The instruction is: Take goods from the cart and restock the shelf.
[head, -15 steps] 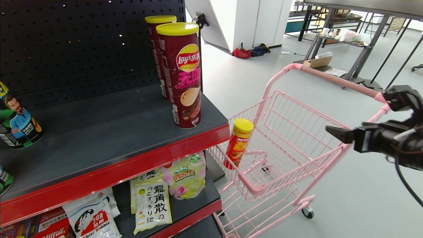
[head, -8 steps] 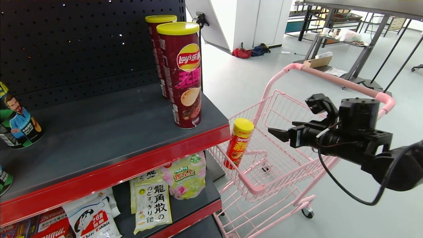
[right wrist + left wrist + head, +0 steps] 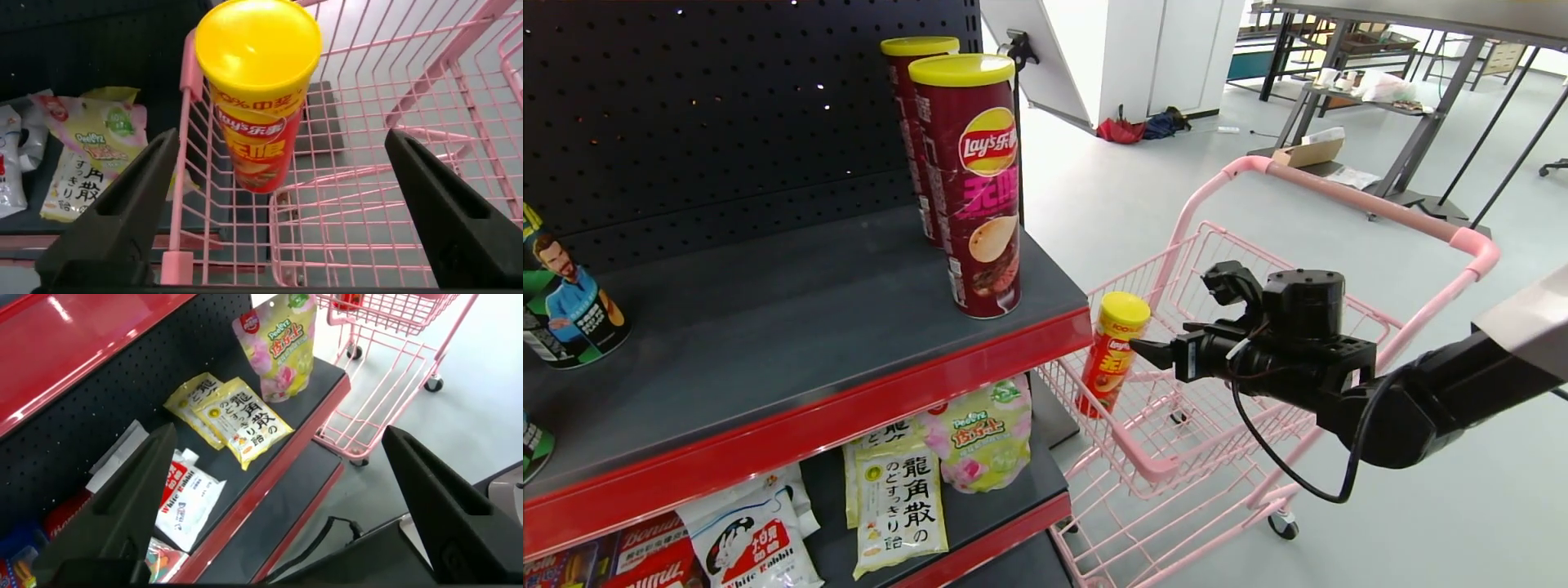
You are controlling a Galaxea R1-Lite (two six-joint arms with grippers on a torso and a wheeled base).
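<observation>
A small red chips can with a yellow lid stands tilted in the near left corner of the pink cart, against its wire wall. My right gripper hovers inside the cart just right of the can, open. From the right wrist the can lies ahead of the right gripper, between the lines of its spread fingers, untouched. My left gripper is open and holds nothing, low beside the lower shelf.
The dark upper shelf with a red front edge holds two tall maroon chips cans near its right end and a green can at far left. Snack bags lie on the lower shelf. Tables stand far behind the cart.
My right arm has swung left from the view's right edge, over the cart's handle side, and its open gripper now sits close to the small can. The can and cart have not moved.
</observation>
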